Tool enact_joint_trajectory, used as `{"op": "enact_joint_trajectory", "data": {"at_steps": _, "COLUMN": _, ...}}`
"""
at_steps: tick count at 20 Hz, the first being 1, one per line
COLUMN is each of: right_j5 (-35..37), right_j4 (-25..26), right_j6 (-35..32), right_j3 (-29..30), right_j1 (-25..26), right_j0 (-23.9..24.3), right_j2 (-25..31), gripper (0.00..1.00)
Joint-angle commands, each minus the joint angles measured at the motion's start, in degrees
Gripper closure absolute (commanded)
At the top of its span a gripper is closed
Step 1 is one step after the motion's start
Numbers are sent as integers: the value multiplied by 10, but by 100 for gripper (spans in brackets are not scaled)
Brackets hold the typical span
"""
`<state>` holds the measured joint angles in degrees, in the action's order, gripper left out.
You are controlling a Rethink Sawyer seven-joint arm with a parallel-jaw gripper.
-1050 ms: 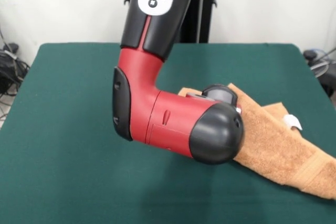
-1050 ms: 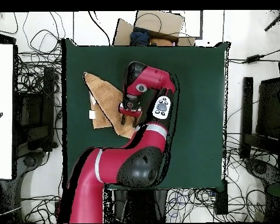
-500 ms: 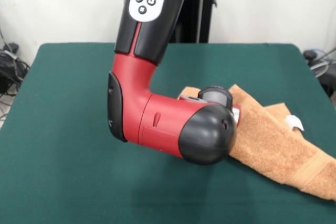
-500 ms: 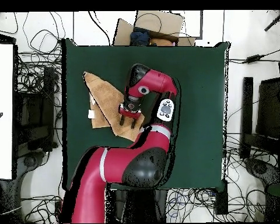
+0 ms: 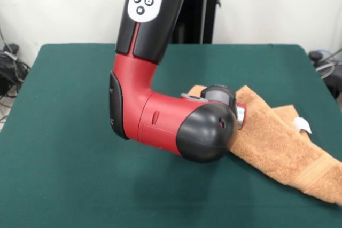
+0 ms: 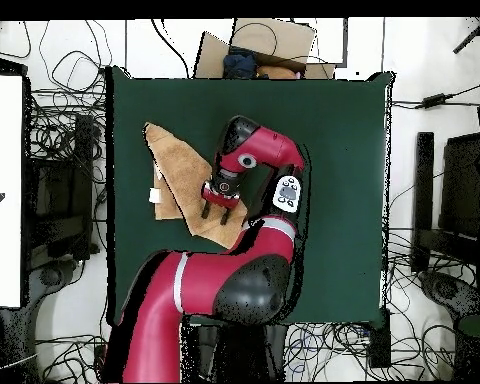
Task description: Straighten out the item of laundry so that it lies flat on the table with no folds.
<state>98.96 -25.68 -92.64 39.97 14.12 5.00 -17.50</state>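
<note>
- Table (image 5: 64, 174): dark green cloth-like top fills most of the front view; about the left third of it bare. In the overhead view the table (image 6: 334, 150) is a green rectangle at centre frame.
- Arm (image 5: 160, 116): red and black, enters from the top centre of the front view, bends at a red elbow left of centre, ends in a rounded black cap at centre frame. Grey button panel on the upper link at the top.
- Gripper (image 6: 218, 205): in the overhead view sits at centre-left, over the lower right part of the towel. Two dark fingers visible pointing to the bottom of the frame, but cannot tell whether they are open or closed, or pinching cloth. In the front view the arm's black cap hides it.
- Towel (image 5: 283, 148): light orange-tan terry, right half of the front view, running from behind the arm's cap down to the lower right edge. Not flat: a fold ridge runs diagonally along it, one layer lying over another. Woven border band shows near the lower right end.
- Towel (image 6: 179, 165) in the overhead view: left part of the table, a slanted, roughly triangular shape, pointed corner at upper left.
- White tag (image 5: 302, 125): on the towel's upper right edge in the front view, sticking up slightly.
</note>
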Motion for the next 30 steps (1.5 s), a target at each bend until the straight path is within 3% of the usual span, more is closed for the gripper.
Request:
{"op": "enact_joint_trajectory", "data": {"at_steps": 1, "right_j5": -123, "right_j4": 4, "right_j6": -59, "right_j3": 153, "right_j1": 22, "right_j0": -8, "right_j2": 85, "gripper": 0}}
{"op": "enact_joint_trajectory", "data": {"at_steps": 14, "right_j5": -181, "right_j4": -17, "right_j6": -67, "right_j3": 258, "right_j1": -20, "right_j0": -7, "right_j2": 113, "gripper": 0}}
{"op": "enact_joint_trajectory", "data": {"at_steps": 30, "right_j5": -246, "right_j4": -61, "right_j6": -74, "right_j3": 338, "right_j1": -34, "right_j0": -6, "right_j2": 144, "gripper": 0}}
